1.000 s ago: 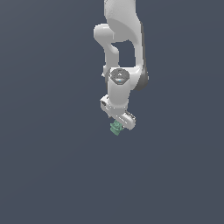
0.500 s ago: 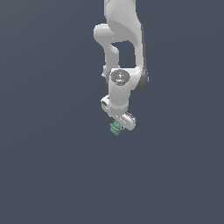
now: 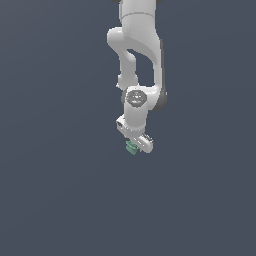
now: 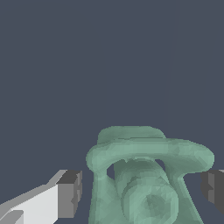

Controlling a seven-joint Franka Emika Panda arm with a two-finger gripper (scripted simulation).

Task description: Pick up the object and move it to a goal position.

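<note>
**The wrist has dipped slightly in the last second: arm low over the lump**

Comparing my exterior views, I see a slight shift over the last second. The gripper [image 3: 135,146] hangs low over the bare grey floor with the teal-green lump [image 3: 131,147] at its tip. From the wrist view, the lump [image 4: 146,177] sits between the dark pads [image 4: 70,192], with a gap showing on each side, so I read the fingers as parted, not yet pinching. I judge the grasp is still to come.
</note>
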